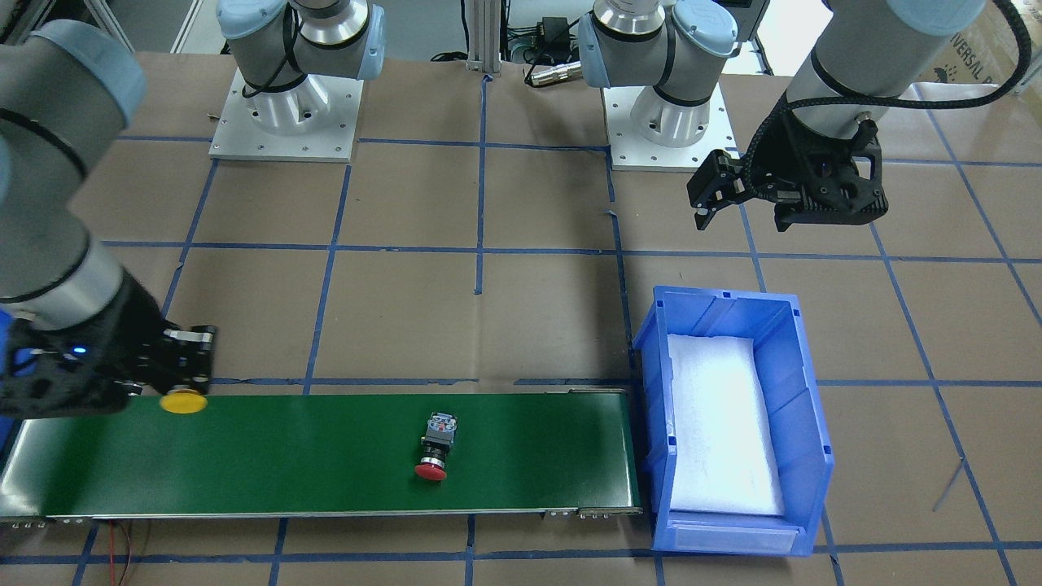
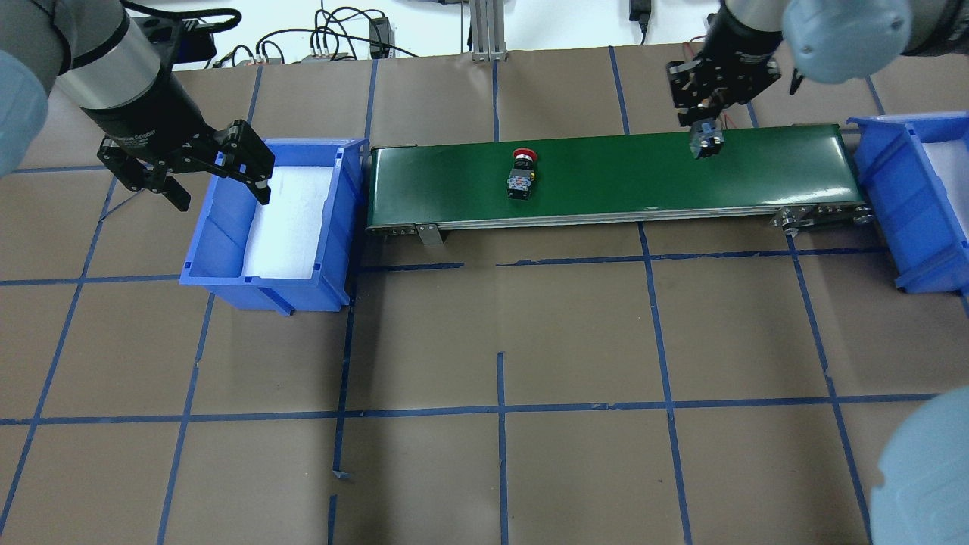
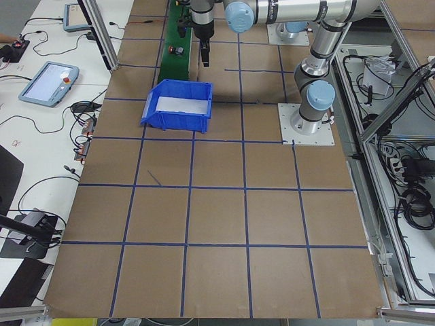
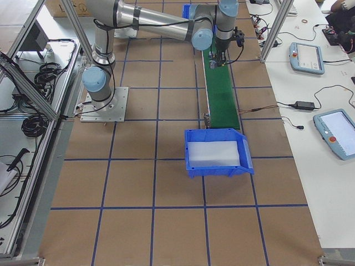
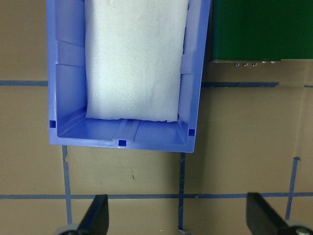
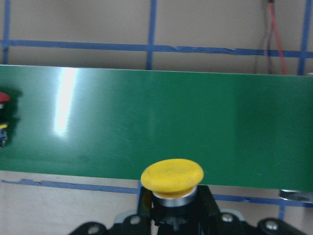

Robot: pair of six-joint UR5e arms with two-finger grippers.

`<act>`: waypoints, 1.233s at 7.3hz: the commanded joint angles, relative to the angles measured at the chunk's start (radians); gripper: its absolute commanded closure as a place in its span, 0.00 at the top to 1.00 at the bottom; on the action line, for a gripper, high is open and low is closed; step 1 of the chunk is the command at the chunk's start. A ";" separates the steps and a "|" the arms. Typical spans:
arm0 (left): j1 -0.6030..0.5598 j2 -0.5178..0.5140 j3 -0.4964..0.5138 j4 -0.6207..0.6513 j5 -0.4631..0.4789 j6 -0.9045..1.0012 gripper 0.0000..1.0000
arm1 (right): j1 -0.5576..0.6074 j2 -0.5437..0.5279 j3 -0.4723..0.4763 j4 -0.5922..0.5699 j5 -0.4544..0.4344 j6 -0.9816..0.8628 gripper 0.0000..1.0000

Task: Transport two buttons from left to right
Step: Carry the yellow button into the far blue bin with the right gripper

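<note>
Yellow button (image 6: 172,177) in right gripper (image 6: 174,204)

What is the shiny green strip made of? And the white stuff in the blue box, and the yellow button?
Green strip: likely rubbery or plastic belting, smooth and glossy, since a light streak reflects off it.
White stuff: looks like soft foam, matte and finely grainy.
Blue box: probably hard moulded plastic, with ribbed walls.
Yellow button: the cap seems smooth plastic, softly shiny.

Green conveyor (image 2: 621,178) between two foam-lined blue bins (image 2: 227,227)
</note>
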 commanded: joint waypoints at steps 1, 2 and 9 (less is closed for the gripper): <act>-0.003 0.009 0.004 -0.033 0.048 -0.002 1.00 | -0.281 0.004 -0.007 0.033 0.002 -0.359 0.05; -0.003 0.008 0.003 -0.033 0.048 -0.002 1.00 | -0.352 0.059 -0.049 0.028 -0.013 -0.456 0.05; -0.003 0.009 0.003 -0.027 0.045 -0.002 1.00 | -0.482 0.297 -0.153 -0.086 -0.063 -0.649 0.06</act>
